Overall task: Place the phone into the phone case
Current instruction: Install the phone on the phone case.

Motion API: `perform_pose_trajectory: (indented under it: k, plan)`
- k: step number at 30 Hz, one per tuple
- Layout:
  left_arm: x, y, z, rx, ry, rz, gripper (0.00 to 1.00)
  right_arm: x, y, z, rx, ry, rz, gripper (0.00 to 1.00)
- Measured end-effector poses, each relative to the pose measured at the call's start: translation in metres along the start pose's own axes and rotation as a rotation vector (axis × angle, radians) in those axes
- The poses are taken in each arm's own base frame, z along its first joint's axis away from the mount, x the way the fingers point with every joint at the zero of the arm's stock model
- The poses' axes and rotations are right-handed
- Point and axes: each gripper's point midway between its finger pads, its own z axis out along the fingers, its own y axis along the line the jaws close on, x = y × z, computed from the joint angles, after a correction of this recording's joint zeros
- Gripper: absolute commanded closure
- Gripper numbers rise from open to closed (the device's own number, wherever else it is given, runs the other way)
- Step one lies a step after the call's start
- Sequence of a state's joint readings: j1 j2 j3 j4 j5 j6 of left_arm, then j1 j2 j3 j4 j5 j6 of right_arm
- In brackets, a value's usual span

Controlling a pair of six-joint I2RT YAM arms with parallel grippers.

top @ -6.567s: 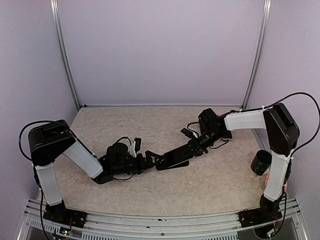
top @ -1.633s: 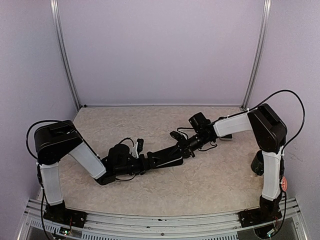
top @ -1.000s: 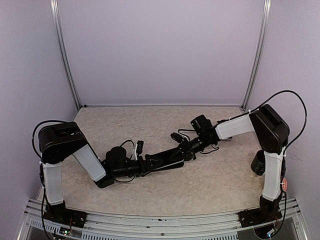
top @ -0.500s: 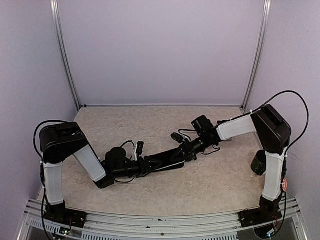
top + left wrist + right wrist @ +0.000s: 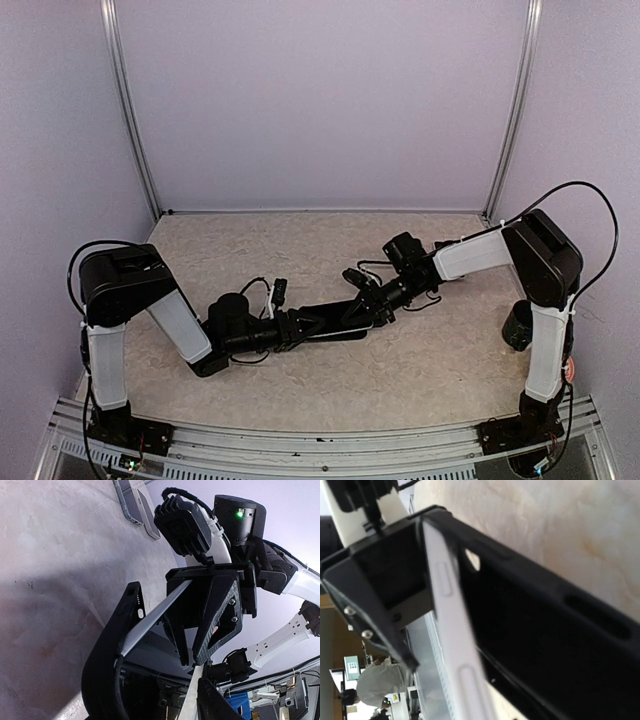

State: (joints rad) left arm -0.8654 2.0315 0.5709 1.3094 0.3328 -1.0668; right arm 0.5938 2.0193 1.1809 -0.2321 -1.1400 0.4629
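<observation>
Right gripper [image 5: 191, 657] slightly ajar at phone [image 5: 155, 614] end, clear only from left wrist; left gripper [image 5: 308, 323] hold unclear.

The black case [image 5: 545, 630] looks matt plastic — the phone [image 5: 455, 630]'s pale edge smooth.

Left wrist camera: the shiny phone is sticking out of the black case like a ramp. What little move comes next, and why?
Probably the right gripper should nudge the phone's raised end down toward the phone case. The phone sits tilted: one end is tucked into the black case near the left gripper, the other stands clear of its rim.
</observation>
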Motion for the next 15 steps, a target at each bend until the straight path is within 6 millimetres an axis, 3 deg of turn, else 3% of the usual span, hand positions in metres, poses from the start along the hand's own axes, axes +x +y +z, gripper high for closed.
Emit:
perform_pose_trajectory:
  k: [15]
  plan:
    - [0.001, -0.0021, 0.0001, 0.014, 0.006, 0.0, 0.67, 0.0006, -0.006, -0.002, 0.045, 0.003, 0.015, 0.66]
